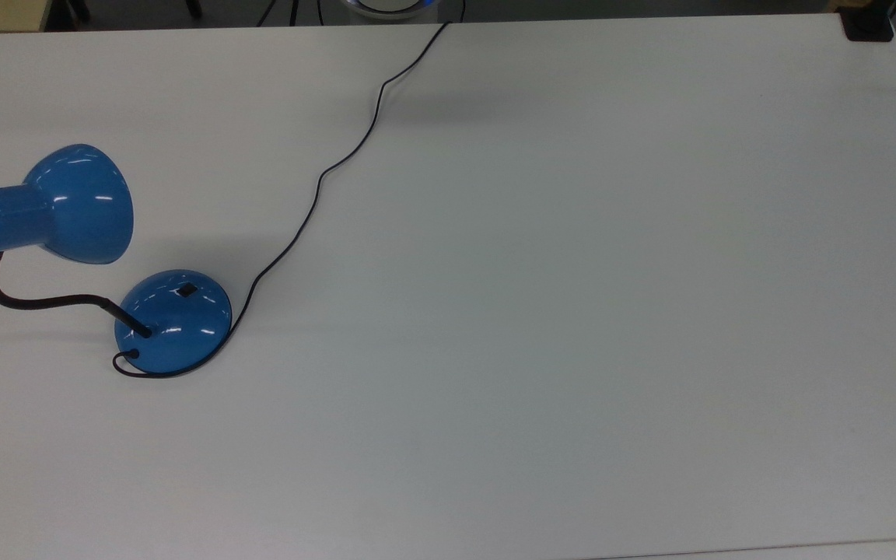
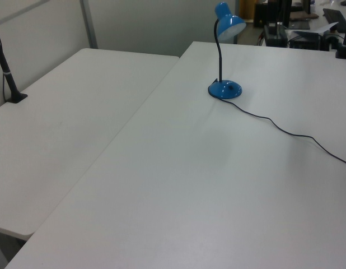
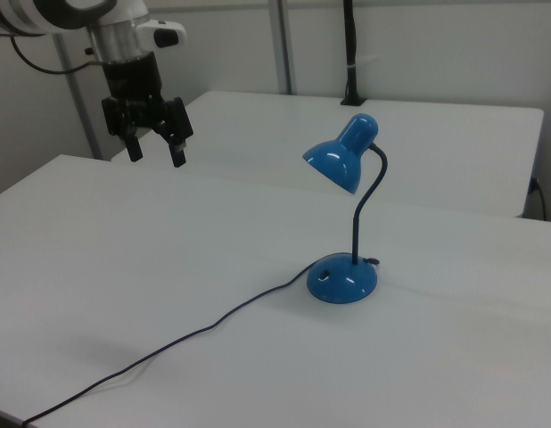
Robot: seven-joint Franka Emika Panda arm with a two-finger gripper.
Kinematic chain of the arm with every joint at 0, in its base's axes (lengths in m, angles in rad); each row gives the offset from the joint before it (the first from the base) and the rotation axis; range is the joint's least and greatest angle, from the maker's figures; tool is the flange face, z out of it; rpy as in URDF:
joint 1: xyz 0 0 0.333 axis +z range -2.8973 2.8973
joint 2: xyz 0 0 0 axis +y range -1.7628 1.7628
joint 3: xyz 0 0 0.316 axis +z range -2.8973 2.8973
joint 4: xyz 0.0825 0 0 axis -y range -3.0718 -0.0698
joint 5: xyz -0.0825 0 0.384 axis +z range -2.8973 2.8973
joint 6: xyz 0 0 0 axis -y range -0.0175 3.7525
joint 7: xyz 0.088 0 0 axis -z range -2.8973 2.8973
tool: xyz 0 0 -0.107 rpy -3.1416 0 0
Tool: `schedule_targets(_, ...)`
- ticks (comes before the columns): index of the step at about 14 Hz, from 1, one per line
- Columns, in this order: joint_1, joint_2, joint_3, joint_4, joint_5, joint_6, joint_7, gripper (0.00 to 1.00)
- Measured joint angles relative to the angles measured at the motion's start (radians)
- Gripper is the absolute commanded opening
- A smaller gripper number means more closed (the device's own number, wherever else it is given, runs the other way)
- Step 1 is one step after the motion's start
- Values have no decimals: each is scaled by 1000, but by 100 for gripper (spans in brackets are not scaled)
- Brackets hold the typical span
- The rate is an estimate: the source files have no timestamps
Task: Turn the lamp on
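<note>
The lamp is glossy blue with a bell-shaped shade, a black bendy neck and a round domed base. A small black switch sits on top of the base. No light shows from the shade. A thin black cord runs from the base across the table. In the right view my gripper hangs open high above the table, far to the right view's left of the lamp, holding nothing.
The lamp stands on a wide white table. A second white table adjoins it at the left view's left. A black post with a clamp stands on that second table. Another black clamp grips the top view's upper right corner.
</note>
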Motion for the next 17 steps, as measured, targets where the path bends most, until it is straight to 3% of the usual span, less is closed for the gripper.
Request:
schedule_targets(10,0,0,-5,-3,0,0,-1,100)
schedule_targets(12,0,1,-5,-4,0,0,-1,94)
schedule_targets(17,2,1,-4,-8,0,0,-3,18)
